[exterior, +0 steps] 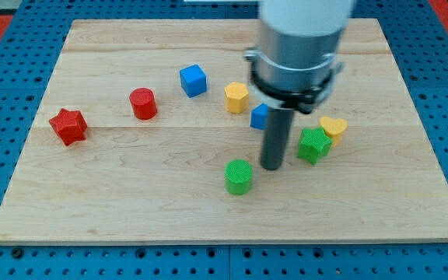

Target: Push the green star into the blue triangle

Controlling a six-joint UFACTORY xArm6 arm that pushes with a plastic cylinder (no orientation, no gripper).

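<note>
My tip, a plain dark rod end with nothing to grasp, rests on the wooden board near its middle. The green star sits just beside it toward the view's right, touching a yellow heart. The blue triangle lies just above my tip, partly hidden behind the rod. A green cylinder stands just beside my tip, down and left.
</note>
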